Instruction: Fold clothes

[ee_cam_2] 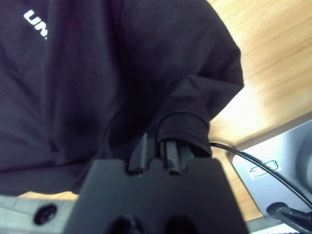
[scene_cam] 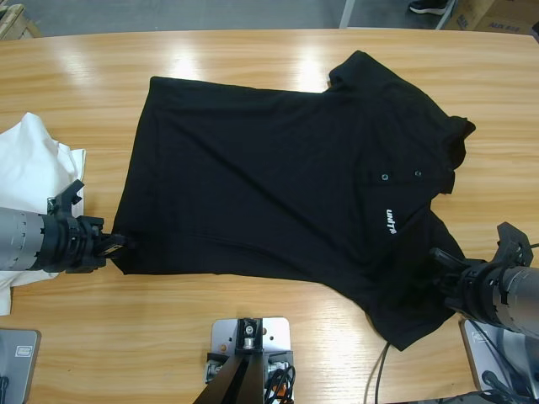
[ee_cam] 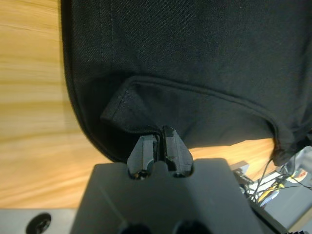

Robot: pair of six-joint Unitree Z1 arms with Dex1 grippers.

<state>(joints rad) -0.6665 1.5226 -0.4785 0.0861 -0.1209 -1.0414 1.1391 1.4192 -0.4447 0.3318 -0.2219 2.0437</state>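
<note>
Lying spread across the middle of the wooden table, the black polo has its long axis running left to right in the high view: collar and buttoned placket toward the right, bottom hem toward the left, white logo on the chest facing up. One sleeve reaches toward the table's far edge, the other toward the near edge at the lower right.

The left gripper comes in from the left edge, and its jaws are pressed together on the near corner of the hem; the left wrist view shows that corner folded up just above the fingertips. The right gripper comes in from the lower right, jaws closed on a bunch of the near sleeve's cloth.

White clothes lie piled at the table's left edge, just beside the left arm and apart from the polo. A dark cable runs over the table edge near the right gripper.
</note>
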